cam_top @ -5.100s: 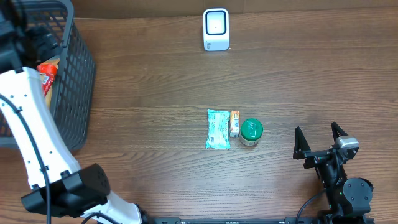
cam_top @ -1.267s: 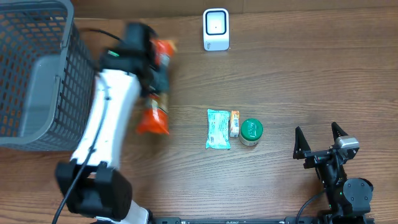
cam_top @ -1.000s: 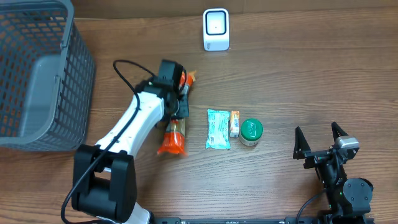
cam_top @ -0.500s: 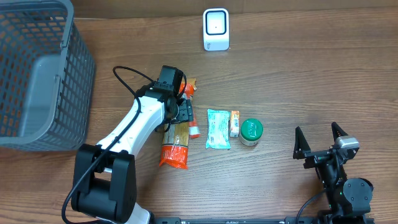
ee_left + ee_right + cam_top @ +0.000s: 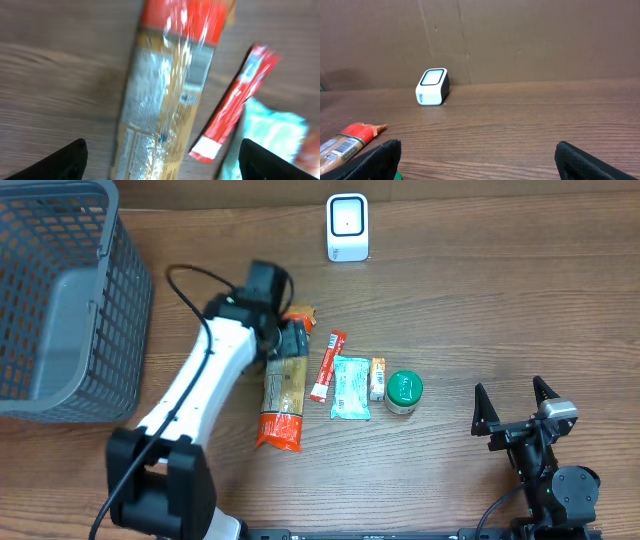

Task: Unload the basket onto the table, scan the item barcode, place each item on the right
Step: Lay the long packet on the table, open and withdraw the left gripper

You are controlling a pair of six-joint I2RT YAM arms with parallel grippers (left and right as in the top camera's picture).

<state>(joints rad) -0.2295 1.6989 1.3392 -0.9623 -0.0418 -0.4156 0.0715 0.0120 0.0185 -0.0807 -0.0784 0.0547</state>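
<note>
**On the bench: long packet lying free, both claws apart**

At far left stands a grey mesh basket (image 5: 60, 300), at the bench (image 5: 480, 290) edge. The left arm reaches from the near edge toward the middle. The left claw (image 5: 161, 150) hangs over the far end of the long packet (image 5: 282, 395). Its fingers (image 5: 70, 159) stand wide apart in the wrist view, with nothing clamped between them.

The long packet lies flat on the wood, lengthwise near to far, with clear wrap in the middle and orange-red ends. It is held by neither claw. The right wrist view shows a barcode label near its red end.

Just right of it lies a slim red stick sachet (image 5: 326, 365), tilted, its lower end touching or almost touching a teal pouch (image 5: 351, 387). A small orange box (image 5: 377, 378) sits against the pouch's right edge. A green-lidded jar (image 5: 404, 390) is just beside that.

The white scanner (image 5: 347, 227) stands upright at the far edge, well apart from the row and roughly in line with the pouch.

At right, near the front edge, is the right claw (image 5: 508, 390). Its jaws are fully apart and hold nothing, and it is well clear of the jar.
</note>
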